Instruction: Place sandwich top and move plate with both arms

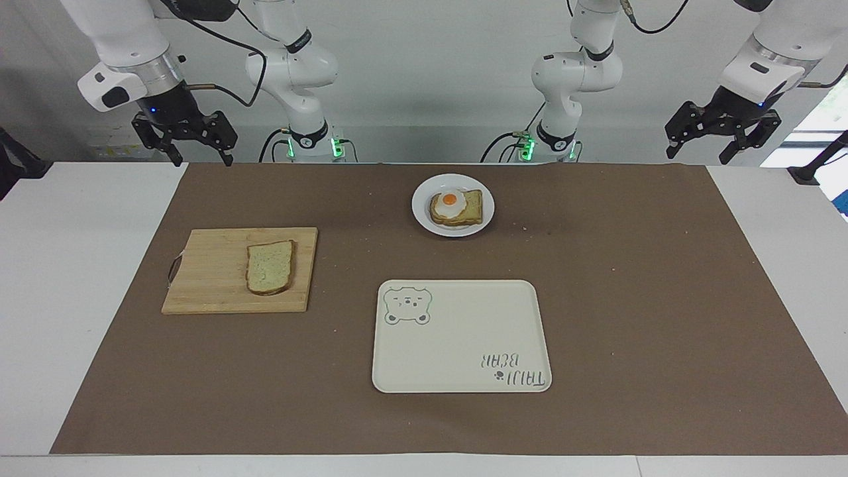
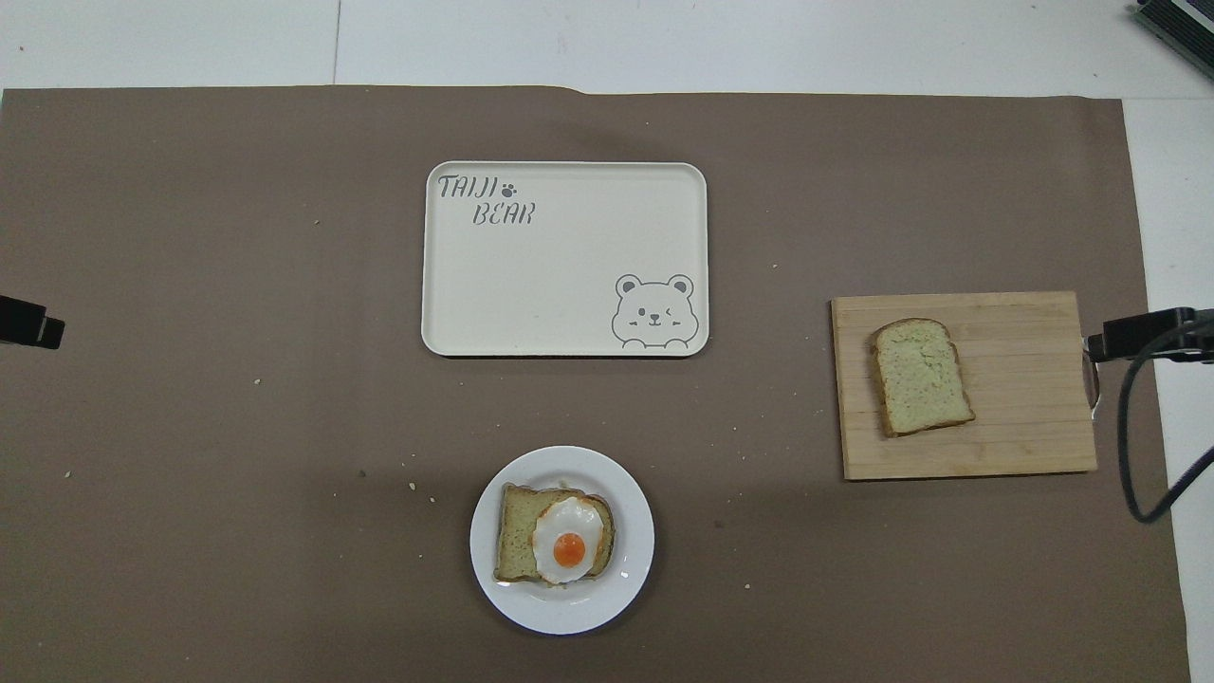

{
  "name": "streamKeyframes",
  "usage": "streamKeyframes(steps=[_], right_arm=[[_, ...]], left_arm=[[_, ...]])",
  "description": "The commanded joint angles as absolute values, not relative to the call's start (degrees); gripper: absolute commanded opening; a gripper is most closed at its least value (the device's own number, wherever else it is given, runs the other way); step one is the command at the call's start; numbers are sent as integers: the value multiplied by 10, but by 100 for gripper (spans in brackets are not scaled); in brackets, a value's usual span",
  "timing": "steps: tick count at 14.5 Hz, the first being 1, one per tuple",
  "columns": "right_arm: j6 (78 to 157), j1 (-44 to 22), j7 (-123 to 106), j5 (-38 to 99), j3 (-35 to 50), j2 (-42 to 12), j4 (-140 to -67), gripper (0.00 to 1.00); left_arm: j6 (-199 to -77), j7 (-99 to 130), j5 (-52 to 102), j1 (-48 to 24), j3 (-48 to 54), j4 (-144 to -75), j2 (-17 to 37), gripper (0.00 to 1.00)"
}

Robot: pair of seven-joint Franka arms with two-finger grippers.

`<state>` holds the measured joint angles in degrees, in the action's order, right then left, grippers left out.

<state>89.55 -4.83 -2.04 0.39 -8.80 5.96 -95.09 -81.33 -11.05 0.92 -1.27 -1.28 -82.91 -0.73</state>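
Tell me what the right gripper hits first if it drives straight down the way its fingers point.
The right gripper, open, hangs over the right side of the table. Straight down it likely meets the cutting board's handle end or the brown mat's edge beside it; depth is unclear.
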Motion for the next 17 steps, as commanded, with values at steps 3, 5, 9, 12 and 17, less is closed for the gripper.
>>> streamKeyframes(steps=[3, 5, 9, 12, 17], right_arm=[[900, -43, -25, -5, -84, 67, -961, 100], [897, -43, -26, -6, -84, 67, -961, 100], [889, -43, -37, -6, -87, 67, -959, 100], [887, -43, -36, -8, -87, 67, -958, 100], [888, -44, -33, -11, -86, 67, -958, 100]], left_arm=[[-812, -103, 4, -22, -18, -846, -21, 100], [-813, -104, 4, -22, -18, -846, -21, 100], [-813, -104, 4, -22, -17, -846, -21, 100], [-813, -104, 4, -22, -17, -846, -21, 100], [-811, -103, 4, -22, -17, -846, -21, 100]])
